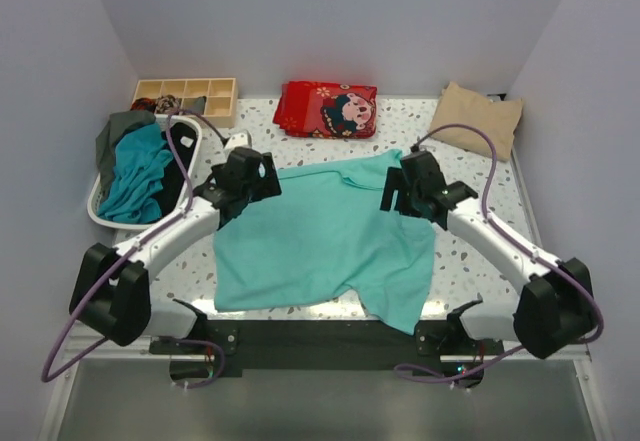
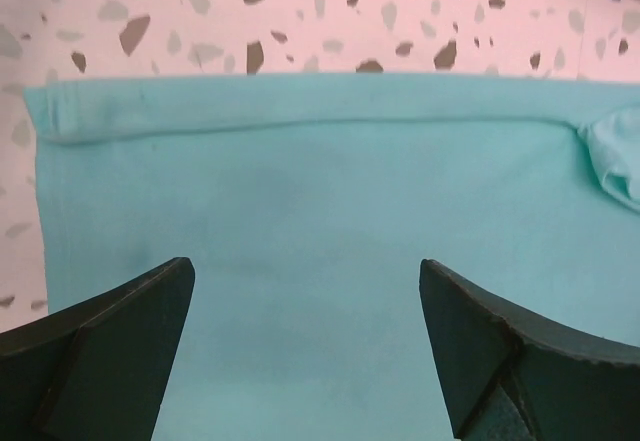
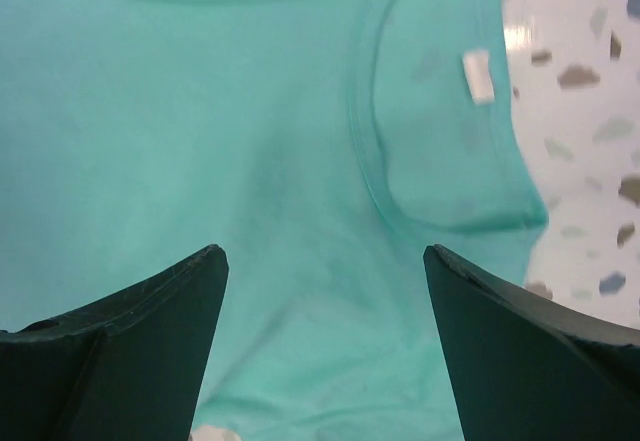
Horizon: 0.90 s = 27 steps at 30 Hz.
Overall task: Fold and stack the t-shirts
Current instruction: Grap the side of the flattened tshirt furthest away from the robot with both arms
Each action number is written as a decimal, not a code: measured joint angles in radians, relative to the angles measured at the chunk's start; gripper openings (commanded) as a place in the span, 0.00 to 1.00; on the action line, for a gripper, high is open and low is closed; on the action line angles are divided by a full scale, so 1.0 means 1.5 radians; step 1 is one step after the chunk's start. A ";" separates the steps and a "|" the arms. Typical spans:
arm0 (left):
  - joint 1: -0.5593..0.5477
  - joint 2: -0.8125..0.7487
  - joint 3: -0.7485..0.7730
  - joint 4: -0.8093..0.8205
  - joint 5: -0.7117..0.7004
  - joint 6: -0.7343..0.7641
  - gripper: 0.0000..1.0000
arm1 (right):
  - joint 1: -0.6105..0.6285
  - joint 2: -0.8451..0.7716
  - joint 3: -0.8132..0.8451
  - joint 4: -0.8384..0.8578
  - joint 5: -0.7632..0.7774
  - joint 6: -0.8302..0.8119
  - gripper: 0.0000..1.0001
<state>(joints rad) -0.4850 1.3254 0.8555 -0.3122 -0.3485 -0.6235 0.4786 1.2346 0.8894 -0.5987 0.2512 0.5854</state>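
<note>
A light turquoise-mint t-shirt (image 1: 320, 241) lies spread on the table, its near edge hanging over the front. My left gripper (image 1: 258, 183) is open just above the shirt's far left part; in the left wrist view (image 2: 305, 291) the flat cloth (image 2: 330, 191) and its hemmed edge lie between and ahead of the fingers. My right gripper (image 1: 405, 191) is open above the far right part, beside the neck opening with its white label (image 3: 478, 74); cloth (image 3: 230, 141) shows between the open jaws (image 3: 325, 271). A beige cushion (image 1: 478, 119) lies at the back right.
A white basket (image 1: 100, 211) at the left holds darker teal (image 1: 135, 176), black and grey-green shirts. A wooden compartment tray (image 1: 185, 96) stands at the back left. A red cartoon-print cushion (image 1: 326, 109) lies at the back middle. Walls close in the table on three sides.
</note>
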 measured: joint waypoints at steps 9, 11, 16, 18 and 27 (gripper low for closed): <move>0.198 0.139 0.036 0.070 0.041 0.017 1.00 | -0.152 0.252 0.189 0.151 -0.113 -0.083 0.78; 0.202 0.148 0.036 0.068 0.034 0.016 1.00 | -0.177 0.299 0.224 0.158 -0.153 -0.090 0.74; 0.203 0.155 0.034 0.075 0.032 0.009 1.00 | -0.245 0.387 0.260 0.199 -0.277 -0.080 0.63; 0.210 0.160 0.032 0.076 0.033 0.008 1.00 | -0.276 0.419 0.260 0.219 -0.325 -0.068 0.60; 0.262 0.170 0.009 0.095 0.057 0.004 1.00 | -0.298 0.454 0.260 0.243 -0.425 -0.059 0.53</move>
<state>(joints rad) -0.0925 1.5799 0.8692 -0.1692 -0.2630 -0.6174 0.0315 1.9160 1.2789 -0.2348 -0.3859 0.4965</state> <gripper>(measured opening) 0.997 0.543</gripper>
